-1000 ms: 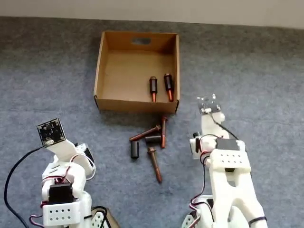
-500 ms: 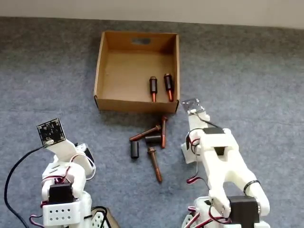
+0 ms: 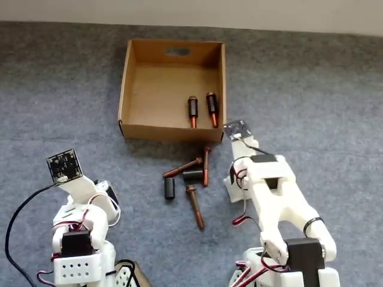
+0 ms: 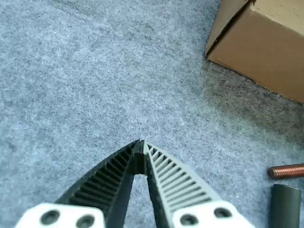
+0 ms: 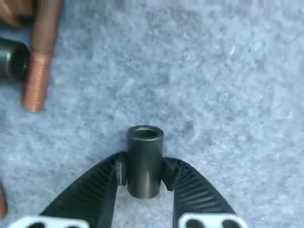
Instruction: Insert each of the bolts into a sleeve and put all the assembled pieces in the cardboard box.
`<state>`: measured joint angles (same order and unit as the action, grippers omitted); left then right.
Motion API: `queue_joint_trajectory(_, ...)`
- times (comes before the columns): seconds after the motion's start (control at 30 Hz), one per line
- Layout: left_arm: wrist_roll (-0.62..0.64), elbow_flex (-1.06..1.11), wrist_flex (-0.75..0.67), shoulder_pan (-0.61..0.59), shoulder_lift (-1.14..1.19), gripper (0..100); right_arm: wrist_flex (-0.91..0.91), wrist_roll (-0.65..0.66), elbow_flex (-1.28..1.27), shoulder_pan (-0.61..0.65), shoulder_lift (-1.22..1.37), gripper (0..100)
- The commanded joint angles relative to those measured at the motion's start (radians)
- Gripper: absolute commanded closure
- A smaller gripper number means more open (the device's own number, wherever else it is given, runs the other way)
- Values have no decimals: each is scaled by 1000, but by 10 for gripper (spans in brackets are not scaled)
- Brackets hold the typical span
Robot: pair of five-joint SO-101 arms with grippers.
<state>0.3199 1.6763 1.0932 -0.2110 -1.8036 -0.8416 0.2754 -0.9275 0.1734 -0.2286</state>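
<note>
The cardboard box (image 3: pixel 127 84) holds two assembled pieces (image 3: pixel 192 110) (image 3: pixel 212 109) near its front right corner. Just in front of it on the carpet lie three copper bolts (image 3: pixel 182 168) (image 3: pixel 206 166) (image 3: pixel 194 206) and two black sleeves (image 3: pixel 170 188) (image 3: pixel 192 175). My right gripper (image 5: pixel 144 165) is part open around a third black sleeve (image 5: pixel 145 152) on the carpet just right of that pile, with a bolt (image 5: pixel 40 61) and a sleeve (image 5: pixel 12 57) beside it. My left gripper (image 4: pixel 141 144) is shut on nothing, above bare carpet left of the pile.
Grey carpet covers the whole work surface. In the left wrist view the box's corner (image 4: pixel 256 42) stands ahead, with a bolt tip (image 4: pixel 287 171) and a sleeve (image 4: pixel 285 206) at the edge. The left arm's base (image 3: pixel 78 251) sits at the near left.
The right arm has swung left toward the loose bolts and come down around the sleeve. The left arm has kept still.
</note>
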Motion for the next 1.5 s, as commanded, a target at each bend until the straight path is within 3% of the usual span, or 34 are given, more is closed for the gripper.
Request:
queue_joint_trajectory(0.0,-8,-10,-15,-8,-7,987,10,14,74,33,7,872)
queue_joint_trajectory(0.17,-8,-10,-15,-8,-7,987,16,43,99,35,136,877)
queue_joint_trajectory(0.27,-8,-10,-14,-8,-7,987,16,51,131,19,194,992)
queue_joint_trajectory(0.37,-8,-10,-14,-8,-7,987,12,49,137,4,156,995)
queue_joint_trajectory(0.77,-5,-61,31,50,-5,987,-278,-5,96,1,-568,992)
queue_joint_trajectory(0.9,-6,-214,144,119,-4,987,-309,-54,96,1,-679,992)
queue_joint_trajectory(1.07,-104,-344,149,163,12,986,-282,-107,48,-1,-733,992)
queue_joint_trajectory(1.2,-114,-458,155,209,173,986,-209,-173,-65,5,-811,992)
queue_joint_trajectory(1.47,-91,-782,186,340,816,986,-110,-227,-288,5,-1070,992)
